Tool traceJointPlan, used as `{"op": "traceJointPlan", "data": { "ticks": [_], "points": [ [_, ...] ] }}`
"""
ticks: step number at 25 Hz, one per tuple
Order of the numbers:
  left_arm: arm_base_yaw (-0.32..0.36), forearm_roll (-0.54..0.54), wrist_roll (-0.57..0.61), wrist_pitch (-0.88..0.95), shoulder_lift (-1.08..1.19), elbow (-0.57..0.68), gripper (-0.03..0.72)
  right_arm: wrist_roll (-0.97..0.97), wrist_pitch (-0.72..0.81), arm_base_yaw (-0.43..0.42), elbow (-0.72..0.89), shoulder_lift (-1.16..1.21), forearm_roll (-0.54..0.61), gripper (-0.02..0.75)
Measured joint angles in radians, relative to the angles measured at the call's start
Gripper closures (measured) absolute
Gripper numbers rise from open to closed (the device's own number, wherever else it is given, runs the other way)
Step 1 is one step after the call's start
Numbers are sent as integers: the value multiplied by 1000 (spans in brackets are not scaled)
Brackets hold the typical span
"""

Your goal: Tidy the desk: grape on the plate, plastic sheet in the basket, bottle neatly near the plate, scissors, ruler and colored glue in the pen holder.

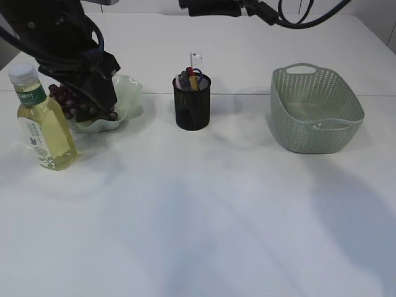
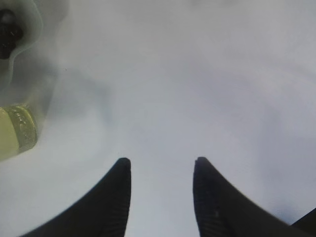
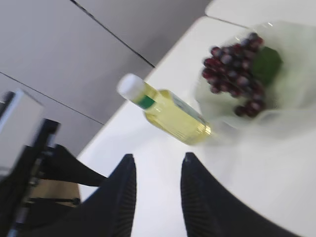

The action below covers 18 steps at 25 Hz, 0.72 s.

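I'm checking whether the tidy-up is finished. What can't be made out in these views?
- Plate and grapes: exterior view, partly covered by the left arm.
- Pen holder contents: exterior view, too small to tell apart.
- Basket interior: exterior view, wall hides any plastic sheet.
- Bottle: left wrist view, blurred and edge-cut.

Bright, even light, soft shadows on the white table (image 1: 198, 216), both wrist views blurred

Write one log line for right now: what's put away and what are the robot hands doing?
grapes: on plate | bottle: upright beside plate | pen holder: filled | basket: contents unclear | left gripper: open, empty | right gripper: open, empty
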Motion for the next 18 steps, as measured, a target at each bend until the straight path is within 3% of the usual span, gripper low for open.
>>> {"op": "traceJointPlan", "data": {
  "ticks": [10, 12, 18],
  "points": [
    [0, 0, 0, 65, 0, 0, 379, 482, 42, 6, -85, -92, -784, 480],
    [0, -2, -10, 69, 0, 0, 379, 532, 47, 8, -85, -129, -860, 480],
    [0, 22, -116, 72, -34, 0, 325, 569, 47, 11, 1, -277, -916, 479]
  ]
}}
